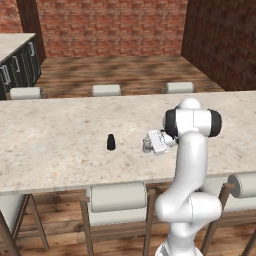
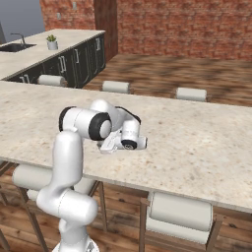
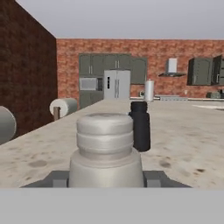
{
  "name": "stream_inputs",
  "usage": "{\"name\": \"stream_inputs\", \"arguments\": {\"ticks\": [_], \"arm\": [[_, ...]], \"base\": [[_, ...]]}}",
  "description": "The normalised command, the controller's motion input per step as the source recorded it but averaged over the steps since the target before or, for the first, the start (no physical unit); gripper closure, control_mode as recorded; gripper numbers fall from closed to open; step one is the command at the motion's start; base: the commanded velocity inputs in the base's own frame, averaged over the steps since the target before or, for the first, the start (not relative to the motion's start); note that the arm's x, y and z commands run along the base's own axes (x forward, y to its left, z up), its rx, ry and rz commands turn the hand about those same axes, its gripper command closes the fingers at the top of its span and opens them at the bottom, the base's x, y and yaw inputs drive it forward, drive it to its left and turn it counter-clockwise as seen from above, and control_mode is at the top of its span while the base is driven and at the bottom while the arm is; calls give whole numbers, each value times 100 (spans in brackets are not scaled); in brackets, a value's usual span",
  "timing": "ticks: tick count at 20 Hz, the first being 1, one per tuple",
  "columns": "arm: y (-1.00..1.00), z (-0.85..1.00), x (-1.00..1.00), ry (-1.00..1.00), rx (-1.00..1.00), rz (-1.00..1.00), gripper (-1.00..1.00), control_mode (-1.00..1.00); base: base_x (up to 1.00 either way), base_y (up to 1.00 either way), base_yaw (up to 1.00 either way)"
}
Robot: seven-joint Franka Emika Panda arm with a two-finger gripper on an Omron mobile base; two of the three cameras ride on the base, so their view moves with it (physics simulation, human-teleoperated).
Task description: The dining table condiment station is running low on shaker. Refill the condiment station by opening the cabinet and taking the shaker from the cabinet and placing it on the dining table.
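Hand view, shaker point(image 3: 105, 148) between claw point(image 3: 106, 178) tips

The shaker's point(image 3: 105, 151) base is cut off beside the fingertips point(image 3: 57, 178), and it hides the lower left edge of the black shaker point(image 3: 140, 125) beyond.

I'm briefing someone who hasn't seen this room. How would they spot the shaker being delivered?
Find the long dining table with the beige speckled stone top and stools along both sides. Near its middle, the gripper has a small pale grey shaker between its fingers. The small black shaker standing alone beside it is dark; this one is pale.
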Motion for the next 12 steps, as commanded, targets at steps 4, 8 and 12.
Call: {"name": "stream_inputs", "arguments": {"ticks": [4,8,12], "arm": [[0,11,1,0,0,0,-100,-100],[0,17,12,4,0,0,-100,-100],[0,41,10,9,0,0,-100,-100]], "base": [[0,0,0],[0,0,0],[0,0,0]]}}
